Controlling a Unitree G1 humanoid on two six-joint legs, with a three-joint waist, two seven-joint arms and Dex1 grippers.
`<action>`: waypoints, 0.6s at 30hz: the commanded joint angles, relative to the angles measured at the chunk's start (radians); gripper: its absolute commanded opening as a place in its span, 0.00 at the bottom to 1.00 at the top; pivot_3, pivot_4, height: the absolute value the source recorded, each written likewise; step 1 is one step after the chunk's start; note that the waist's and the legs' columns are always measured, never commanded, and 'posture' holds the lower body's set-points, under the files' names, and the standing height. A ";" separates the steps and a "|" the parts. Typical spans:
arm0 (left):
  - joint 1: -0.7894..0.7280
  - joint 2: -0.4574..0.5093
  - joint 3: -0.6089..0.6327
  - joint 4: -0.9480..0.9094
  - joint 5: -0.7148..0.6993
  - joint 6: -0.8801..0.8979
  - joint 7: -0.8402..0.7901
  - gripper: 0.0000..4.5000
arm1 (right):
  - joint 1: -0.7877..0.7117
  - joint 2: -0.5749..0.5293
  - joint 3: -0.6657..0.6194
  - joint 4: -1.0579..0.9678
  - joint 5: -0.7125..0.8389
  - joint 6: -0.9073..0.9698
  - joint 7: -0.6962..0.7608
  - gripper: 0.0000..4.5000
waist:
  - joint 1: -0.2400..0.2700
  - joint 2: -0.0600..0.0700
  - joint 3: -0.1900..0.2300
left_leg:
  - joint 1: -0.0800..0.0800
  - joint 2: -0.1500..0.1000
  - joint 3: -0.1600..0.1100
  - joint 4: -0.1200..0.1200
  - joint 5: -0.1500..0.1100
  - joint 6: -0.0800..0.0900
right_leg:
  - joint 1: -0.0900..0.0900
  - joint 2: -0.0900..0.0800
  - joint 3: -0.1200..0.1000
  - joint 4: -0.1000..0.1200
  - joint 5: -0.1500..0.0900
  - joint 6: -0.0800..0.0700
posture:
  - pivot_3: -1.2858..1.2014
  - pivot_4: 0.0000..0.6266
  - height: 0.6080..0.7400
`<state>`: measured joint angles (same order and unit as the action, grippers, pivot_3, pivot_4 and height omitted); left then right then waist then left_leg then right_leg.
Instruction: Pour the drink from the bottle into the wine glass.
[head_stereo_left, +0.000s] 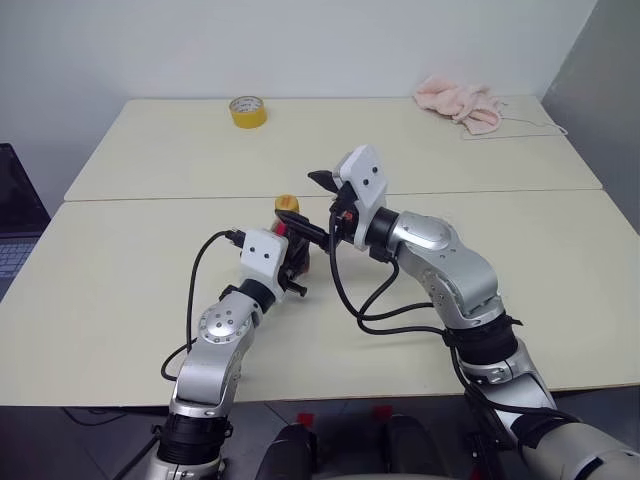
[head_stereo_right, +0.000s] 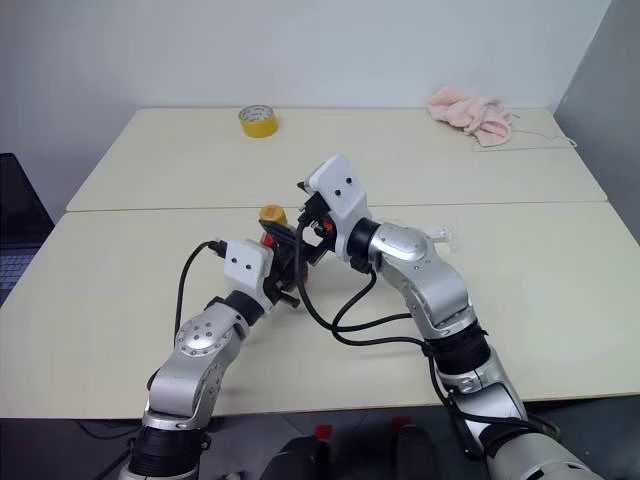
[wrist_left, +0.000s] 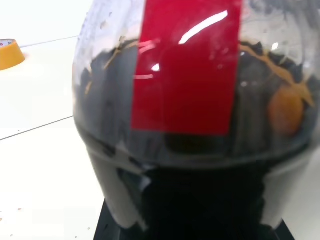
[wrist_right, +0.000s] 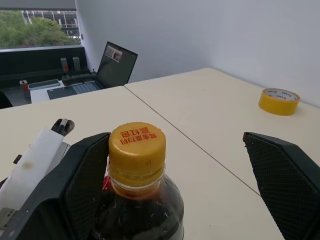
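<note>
Pale table (head_stereo_left: 150, 300) by a white wall. Bottle (wrist_right: 137, 200) stands upright near the table's mid seam, cap (head_stereo_left: 287, 203) on, drink (wrist_left: 200, 200) dark inside. My left gripper (head_stereo_left: 292, 262) is pinched on the bottle's body. My right gripper (wrist_right: 175, 185) is spread wide, fingers (wrist_right: 285, 175) either side of the cap, not touching. Yellow tape roll (head_stereo_left: 248, 111) & pink cloth (head_stereo_left: 462, 103) lie well beyond the bottle.

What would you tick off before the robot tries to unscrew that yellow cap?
1. Left hand shut on the bottle: ok.
2. Right hand open, its fingers on either side of the cap: ok.
3. Cap still on: ok, not yet unscrewed.
4. Drink inside the bottle: ok.
5. Wine glass ready: cannot tell.
6. Tape roll and pink cloth well away: ok.
</note>
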<state>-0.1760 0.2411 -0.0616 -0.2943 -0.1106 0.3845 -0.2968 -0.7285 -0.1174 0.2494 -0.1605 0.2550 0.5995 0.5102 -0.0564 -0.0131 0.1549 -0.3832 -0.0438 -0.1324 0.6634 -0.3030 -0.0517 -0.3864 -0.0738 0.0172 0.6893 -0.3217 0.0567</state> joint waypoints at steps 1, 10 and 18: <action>-0.008 0.001 0.007 -0.037 0.002 -0.029 0.001 0.20 | -0.013 -0.025 -0.055 -0.030 -0.002 0.003 -0.019 1.00 | 0.000 0.000 0.000 | 0.000 0.000 0.000 0.000 0.000 0.000 | 0.000 0.000 0.000 0.000 0.000 0.000 | 0.52 0.24 1.00; -0.013 0.003 0.008 -0.031 0.000 -0.033 0.005 0.20 | 0.007 -0.090 -0.076 -0.062 0.011 0.026 -0.006 1.00 | 0.000 0.000 0.000 | 0.000 0.000 0.000 0.000 0.000 0.000 | 0.000 0.000 0.000 0.000 0.000 0.000 | 0.52 0.24 1.00; -0.017 0.003 0.011 -0.026 0.000 -0.038 0.007 0.20 | 0.041 -0.177 -0.102 -0.098 0.037 0.049 0.007 1.00 | 0.007 0.000 0.000 | 0.000 -0.001 0.000 0.000 0.000 0.000 | 0.001 0.000 0.000 -0.001 0.000 0.000 | 0.52 0.24 1.00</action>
<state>-0.1792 0.2446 -0.0617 -0.2772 -0.1106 0.3824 -0.2934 -0.6854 -0.2935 0.1647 -0.2213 0.2892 0.6495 0.5163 -0.0496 -0.0131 0.1549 -0.3835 -0.0442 -0.1319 0.6638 -0.3031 -0.0516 -0.3858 -0.0740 0.0174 0.6886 -0.3217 0.0568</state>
